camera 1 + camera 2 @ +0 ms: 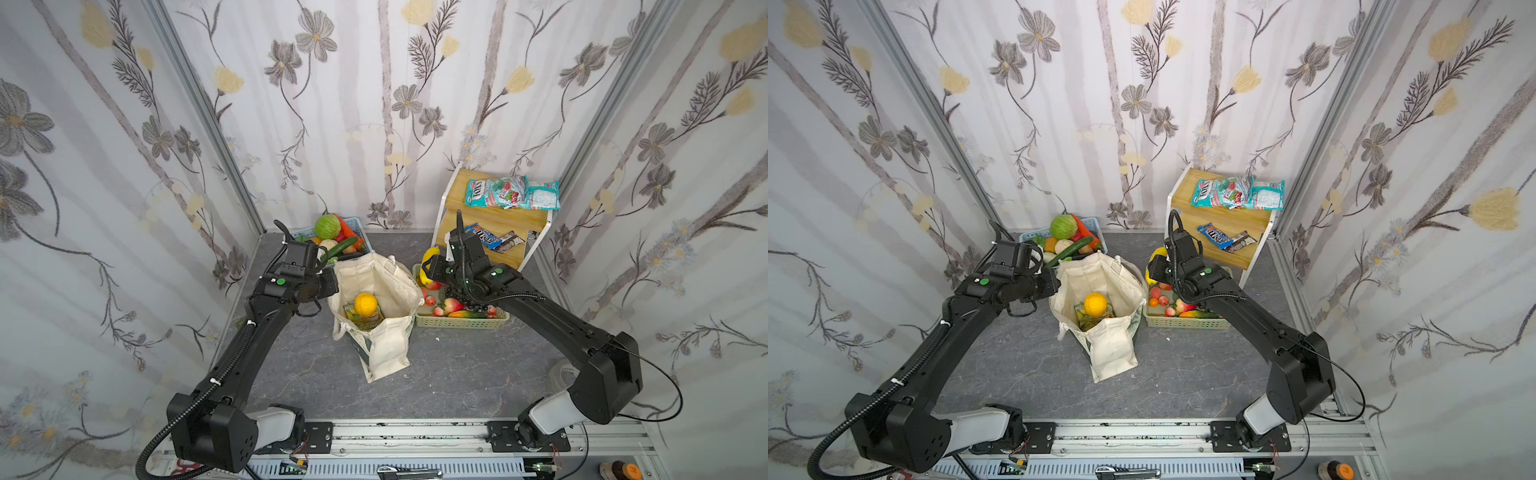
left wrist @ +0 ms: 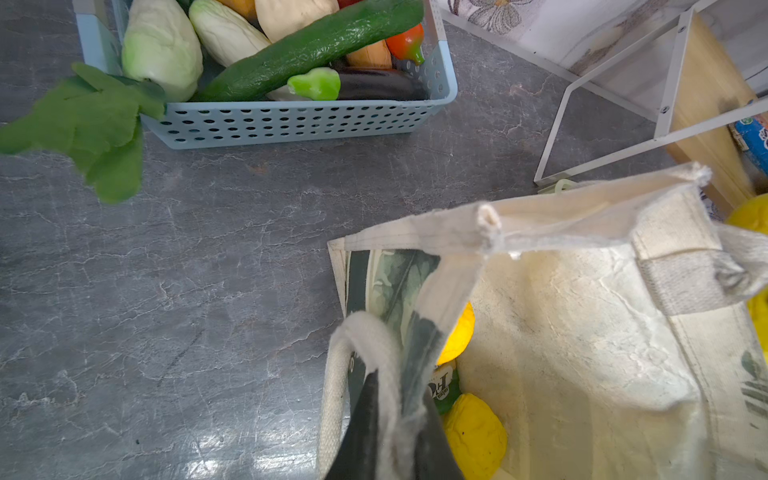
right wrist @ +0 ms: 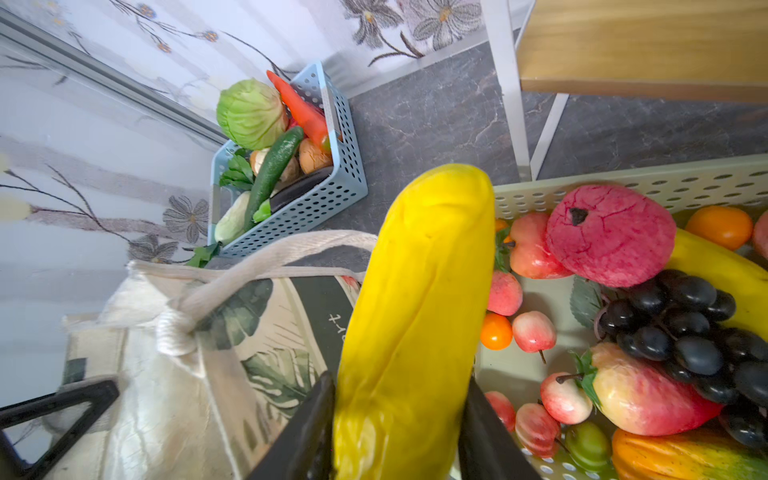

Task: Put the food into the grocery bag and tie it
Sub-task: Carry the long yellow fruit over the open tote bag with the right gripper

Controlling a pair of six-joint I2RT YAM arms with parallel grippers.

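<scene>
Two grippers held fast: the left gripper point(image 2: 394, 392) pinched the grocery bag point(image 1: 387, 347) at its 10 o'clock rim, the right gripper point(image 3: 397, 399) clamped a yellow fruit point(image 3: 419, 291) at the bag's 2 o'clock. An orange point(image 1: 365, 304) lay inside.

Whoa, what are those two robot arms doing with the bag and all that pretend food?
They are packing a grocery bag. The left pincer is shut on the bag's rim by a handle, holding the top open. The right pincer grips a yellow fruit at the edge of the pale green basket, right beside the bag but not yet inside. An orange and a snack packet already lie in the bag.
</scene>
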